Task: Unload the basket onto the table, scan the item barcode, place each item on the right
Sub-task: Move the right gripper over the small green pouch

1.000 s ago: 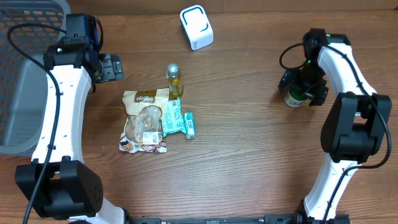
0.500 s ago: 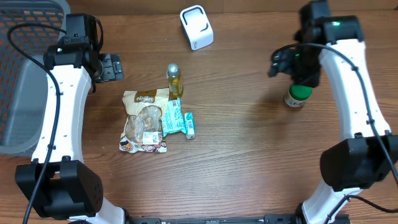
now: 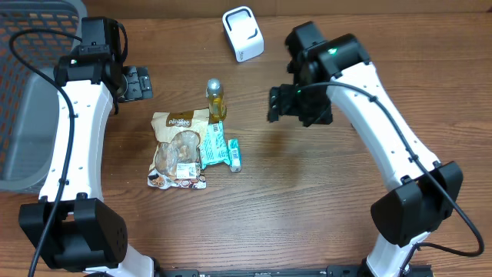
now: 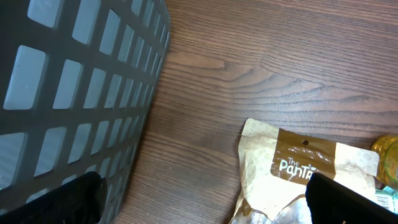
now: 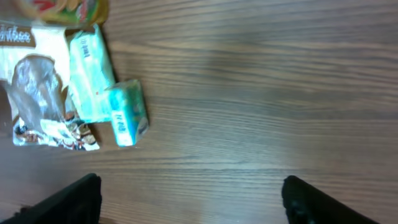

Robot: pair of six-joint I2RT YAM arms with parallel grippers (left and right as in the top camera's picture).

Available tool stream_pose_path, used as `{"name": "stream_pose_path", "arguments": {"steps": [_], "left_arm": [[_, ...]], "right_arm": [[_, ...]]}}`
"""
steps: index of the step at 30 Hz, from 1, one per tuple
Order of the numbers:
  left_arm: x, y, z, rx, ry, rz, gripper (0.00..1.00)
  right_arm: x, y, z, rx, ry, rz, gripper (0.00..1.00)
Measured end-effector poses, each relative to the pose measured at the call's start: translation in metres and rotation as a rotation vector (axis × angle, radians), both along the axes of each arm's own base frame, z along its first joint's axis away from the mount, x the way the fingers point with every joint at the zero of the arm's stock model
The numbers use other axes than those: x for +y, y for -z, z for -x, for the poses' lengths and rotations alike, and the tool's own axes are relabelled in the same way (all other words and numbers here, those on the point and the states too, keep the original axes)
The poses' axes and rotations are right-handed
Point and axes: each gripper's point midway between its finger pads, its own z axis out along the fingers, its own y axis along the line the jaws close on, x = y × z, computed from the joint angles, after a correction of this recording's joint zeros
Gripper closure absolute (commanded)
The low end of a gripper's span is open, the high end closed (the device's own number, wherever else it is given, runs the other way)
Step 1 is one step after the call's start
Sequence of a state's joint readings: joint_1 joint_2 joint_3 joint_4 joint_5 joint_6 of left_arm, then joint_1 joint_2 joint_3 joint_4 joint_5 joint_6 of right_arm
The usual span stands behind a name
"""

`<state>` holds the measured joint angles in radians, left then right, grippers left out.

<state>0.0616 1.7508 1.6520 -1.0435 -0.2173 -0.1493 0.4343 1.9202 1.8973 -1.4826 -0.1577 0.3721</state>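
The left gripper at 10 o'clock and the right gripper near centre are hanging spread and empty. A bag, pack and bottle are sitting together toward 9 o'clock, with the scanner at 12.

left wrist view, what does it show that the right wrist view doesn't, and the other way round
Only the left wrist view shows the grey basket, filling its left side. Only the right wrist view shows the short teal pack lying on the wood. Both show the brown snack bag, a bit of the yellow bottle and the wooden table.
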Motion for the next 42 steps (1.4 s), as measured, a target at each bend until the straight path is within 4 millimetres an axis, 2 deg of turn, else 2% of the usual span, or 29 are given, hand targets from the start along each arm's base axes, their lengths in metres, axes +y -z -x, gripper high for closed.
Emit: {"name": "stream_pose_path", "arguments": {"steps": [5,7,10,12,16,23,36,38,39,40,41,42], "left_arm": [[0.0,0.0,0.0,0.0,0.0,0.0,0.0],[0.0,0.0,0.0,0.0,0.0,0.0,0.0],[0.0,0.0,0.0,0.0,0.0,0.0,0.01],[0.0,0.0,0.0,0.0,0.0,0.0,0.0],[0.0,0.0,0.0,0.0,0.0,0.0,0.0],[0.0,0.0,0.0,0.0,0.0,0.0,0.01],[0.0,0.0,0.0,0.0,0.0,0.0,0.0],[0.0,0.0,0.0,0.0,0.0,0.0,0.01],[0.0,0.0,0.0,0.0,0.0,0.0,0.01],[0.0,0.0,0.0,0.0,0.0,0.0,0.0],[0.0,0.0,0.0,0.0,0.0,0.0,0.0],[0.0,0.0,0.0,0.0,0.0,0.0,0.01]], "right_arm": [[0.022,0.006,0.007,-0.011,-0.047,-0.008,0.0],[0.03,0.008,0.009,-0.016,-0.063,-0.012,0.09],[0.04,0.01,0.014,-0.019,-0.081,-0.015,0.27],[0.049,0.012,0.015,-0.034,-0.103,-0.021,0.31],[0.07,0.021,0.02,-0.062,-0.155,-0.04,0.32],[0.099,0.052,0.028,-0.099,-0.219,-0.068,0.39],[0.117,0.094,0.026,-0.182,-0.181,-0.066,0.43],[0.119,0.098,0.028,-0.19,-0.184,-0.057,0.36],[0.119,0.1,0.03,-0.194,-0.185,-0.049,0.27],[0.12,0.101,0.031,-0.195,-0.187,-0.044,0.07],[0.12,0.101,0.031,-0.198,-0.187,-0.041,0.0],[0.122,0.101,0.031,-0.204,-0.186,-0.042,0.0]]}}
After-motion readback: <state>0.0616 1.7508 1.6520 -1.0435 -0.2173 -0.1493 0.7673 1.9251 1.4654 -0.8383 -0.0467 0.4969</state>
